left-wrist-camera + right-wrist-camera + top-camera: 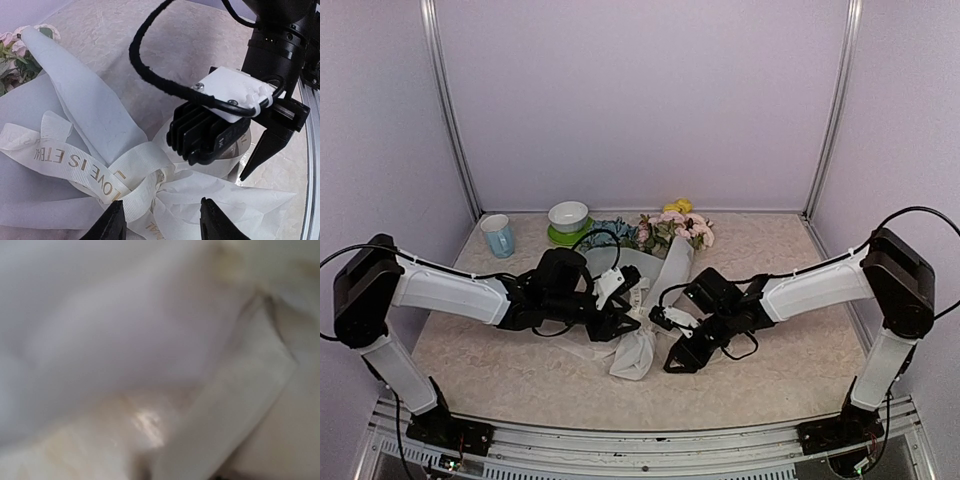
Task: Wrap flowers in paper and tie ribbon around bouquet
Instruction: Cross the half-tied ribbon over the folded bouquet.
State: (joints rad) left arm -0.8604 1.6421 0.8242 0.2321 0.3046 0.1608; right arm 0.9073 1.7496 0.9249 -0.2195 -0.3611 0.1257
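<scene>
Left gripper point(162, 221) apart, straddling ribbon point(75, 167) knot on bouquet point(85, 100); right gripper point(668, 340): cannot tell. Tying step, seemingly; next likely needs ends cinched.

On counter point(520, 370), bouquet point(667, 272) lies btwn L hand point(618, 318) & R hand point(672, 338), both near its narrow end; flowers point(675, 228) beyond them; cup point(498, 235) & bowl point(568, 216) well past L hand.

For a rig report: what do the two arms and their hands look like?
The left arm and right arm have white tubular links, black joints and thin black cables. The left hand has black pointed fingers; the right hand is black too, with a white block and ribbed black housing.
</scene>
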